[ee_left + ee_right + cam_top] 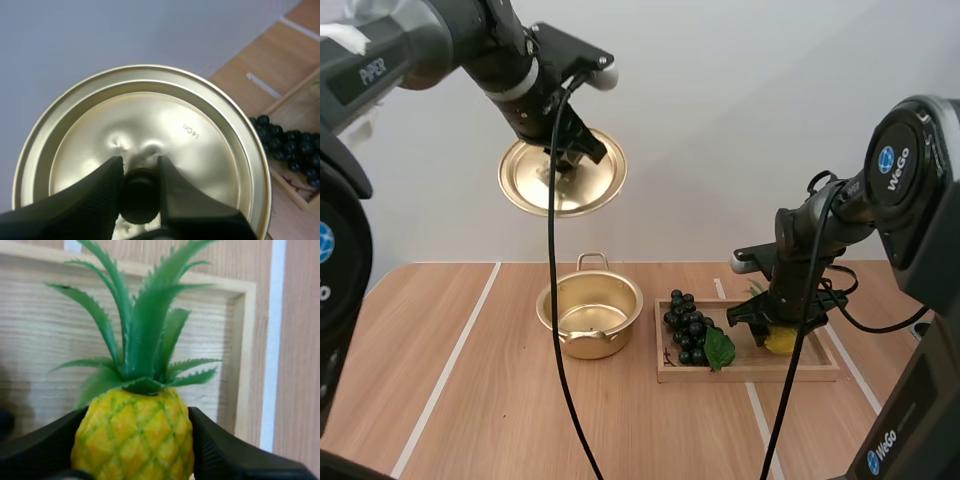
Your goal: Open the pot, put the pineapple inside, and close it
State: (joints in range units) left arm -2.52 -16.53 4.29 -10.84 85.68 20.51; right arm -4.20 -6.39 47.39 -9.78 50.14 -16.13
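A wooden table (470, 380) is seen from above. A tray (800, 372) is set on it at 3 o'clock from the pot (590, 345), just beside it. The pot is left open, its inside bare. The lid (535, 180) is held in the air well above the table, toward 11 o'clock from the pot in the high view, tilted so that its top is faced by the camera. Its black knob (139, 197) is pinched between the left gripper's (140, 167) narrowly parted fingers. Grapes (687, 325) are laid at the tray's 9 o'clock end. The pineapple (781, 342) is placed at the tray's 3 o'clock end, where its yellow body (135, 435) sits between the widely spread fingers of the right gripper (139, 412), with the green crown pointed away from the wrist.
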